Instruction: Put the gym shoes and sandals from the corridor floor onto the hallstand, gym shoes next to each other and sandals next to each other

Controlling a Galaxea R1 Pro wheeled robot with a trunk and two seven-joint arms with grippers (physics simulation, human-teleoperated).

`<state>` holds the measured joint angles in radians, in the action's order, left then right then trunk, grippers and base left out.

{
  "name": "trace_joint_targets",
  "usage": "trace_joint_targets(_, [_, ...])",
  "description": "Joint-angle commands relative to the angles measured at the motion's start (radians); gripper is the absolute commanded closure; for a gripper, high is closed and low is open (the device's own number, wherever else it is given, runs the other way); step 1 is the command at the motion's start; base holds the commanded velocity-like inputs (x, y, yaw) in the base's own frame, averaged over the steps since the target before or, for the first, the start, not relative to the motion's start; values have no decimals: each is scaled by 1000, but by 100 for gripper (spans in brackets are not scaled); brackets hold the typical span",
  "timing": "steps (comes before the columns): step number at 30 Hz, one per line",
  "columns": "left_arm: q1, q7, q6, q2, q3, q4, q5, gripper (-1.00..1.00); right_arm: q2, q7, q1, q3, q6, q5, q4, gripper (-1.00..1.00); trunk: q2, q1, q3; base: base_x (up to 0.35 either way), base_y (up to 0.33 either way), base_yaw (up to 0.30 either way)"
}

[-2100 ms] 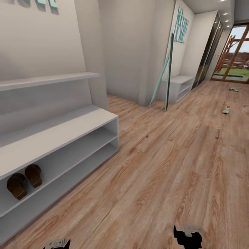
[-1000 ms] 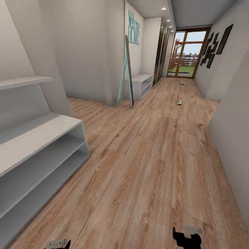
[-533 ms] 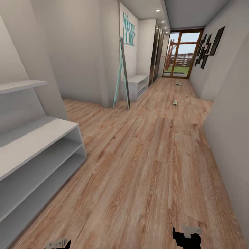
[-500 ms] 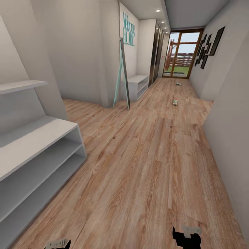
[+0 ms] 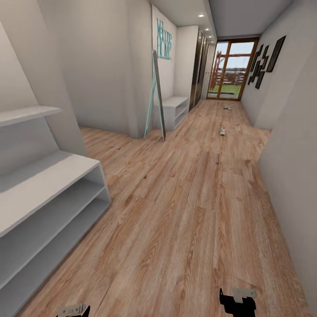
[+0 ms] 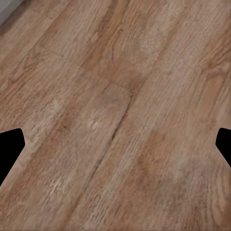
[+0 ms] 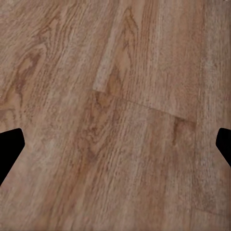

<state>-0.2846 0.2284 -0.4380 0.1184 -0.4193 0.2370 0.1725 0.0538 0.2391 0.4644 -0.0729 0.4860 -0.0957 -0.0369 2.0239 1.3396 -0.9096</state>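
The corridor floor is light brown wood plank with plain grain, running from the near foreground down to a glazed door at the far end. Against the wall on the left stands the hallstand, a pale-grey bench unit resting directly on the planks, its two open shoe shelves bare in the part that shows. Far down the corridor two small objects lie on the floor, one nearer and one farther; both are too small to identify. A second low white shelf unit stands on the floor by the left wall.
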Motion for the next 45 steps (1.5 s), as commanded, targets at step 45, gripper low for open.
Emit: trace_joint_targets(45, [-1, 4, -4, 1, -10, 1, 5, -100, 0, 8, 0, -8, 2, -6, 3, -100, -63, -35, 27, 180, 0, -112])
